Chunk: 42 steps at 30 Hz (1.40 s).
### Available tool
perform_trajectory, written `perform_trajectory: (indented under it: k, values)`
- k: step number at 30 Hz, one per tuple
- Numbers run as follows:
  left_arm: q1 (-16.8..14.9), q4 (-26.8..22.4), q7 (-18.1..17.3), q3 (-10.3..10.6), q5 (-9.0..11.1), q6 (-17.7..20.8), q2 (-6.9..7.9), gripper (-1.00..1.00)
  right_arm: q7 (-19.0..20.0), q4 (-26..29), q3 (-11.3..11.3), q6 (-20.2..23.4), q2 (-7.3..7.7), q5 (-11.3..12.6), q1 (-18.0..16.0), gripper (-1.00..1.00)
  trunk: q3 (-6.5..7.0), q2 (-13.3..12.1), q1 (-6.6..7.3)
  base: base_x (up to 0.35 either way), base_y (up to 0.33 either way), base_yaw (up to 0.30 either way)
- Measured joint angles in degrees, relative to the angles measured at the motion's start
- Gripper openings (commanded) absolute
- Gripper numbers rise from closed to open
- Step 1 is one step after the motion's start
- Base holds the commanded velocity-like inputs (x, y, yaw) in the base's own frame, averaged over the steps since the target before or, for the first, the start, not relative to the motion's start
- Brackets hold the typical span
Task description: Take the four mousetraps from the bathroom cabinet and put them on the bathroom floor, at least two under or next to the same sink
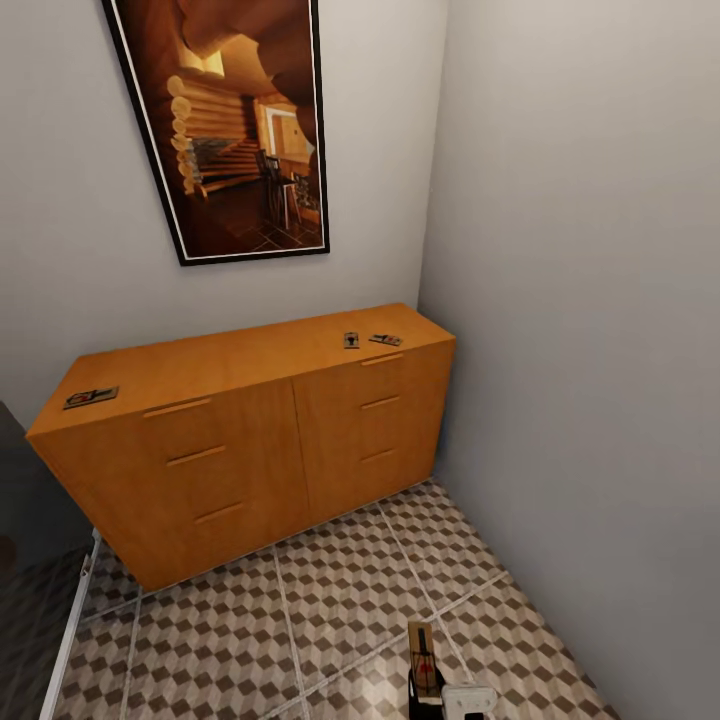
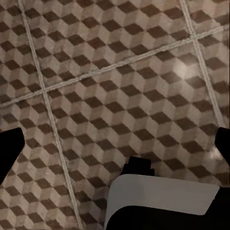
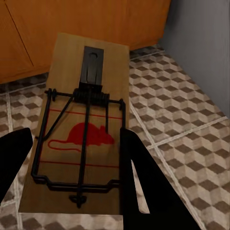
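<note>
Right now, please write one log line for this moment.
right gripper: shut on mousetrap | cabinet top: three traps | left gripper: open over floor

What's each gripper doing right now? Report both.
Left gripper: open, holding nothing, over the cube-patterned tile floor.
Right gripper: shut on a flat brown wooden mousetrap with a red mouse print.

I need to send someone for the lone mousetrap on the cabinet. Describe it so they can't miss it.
Find the orange-brown cabinet under the framed picture. On its flat top, at the end away from the corner wall, lies one mousetrap. The other two traps lie close together at the opposite end; this one lies alone.
</note>
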State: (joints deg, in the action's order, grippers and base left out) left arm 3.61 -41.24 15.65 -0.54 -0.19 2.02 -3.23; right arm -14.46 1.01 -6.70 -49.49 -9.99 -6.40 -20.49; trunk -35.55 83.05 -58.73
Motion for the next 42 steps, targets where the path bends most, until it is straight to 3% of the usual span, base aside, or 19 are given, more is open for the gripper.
perform_trajectory:
  k: [3, 7, 22, 42]
  values:
    - [0.0, -1.1, 0.0, 0.1, -0.1, 0.5, -1.4, 1.0, 0.0, 0.0, 0.0, -0.4, 0.0, 0.0, 0.0, -1.0, 0.0, 0.0, 0.0, 0.0, 0.0, 0.0]
    - [0.0, -0.2, -0.2, 0.3, -0.2, 0.5, -1.91, 1.0, 0.0, 0.0, 0.0, -0.5, 0.19, 0.0, 0.0, -1.0, 0.0, 0.0, 0.0, 0.0, 0.0, 0.0]
    - [0.0, 5.5, -0.5, 0.6, -0.4, -4.9, -1.38, 1.0, -0.1, 0.1, 0.0, -0.4, 0.55, 0.0, 0.0, -1.0, 0.0, 0.0, 0.0, 0.0, 0.0, 0.0]
    - [0.0, 6.7, -0.6, 0.6, -0.4, -5.3, -1.23, 1.0, -0.1, 0.1, 0.0, -0.4, 0.87, 0.0, 0.0, -1.0, 0.0, 0.0, 0.0, 0.0, 0.0, 0.0]
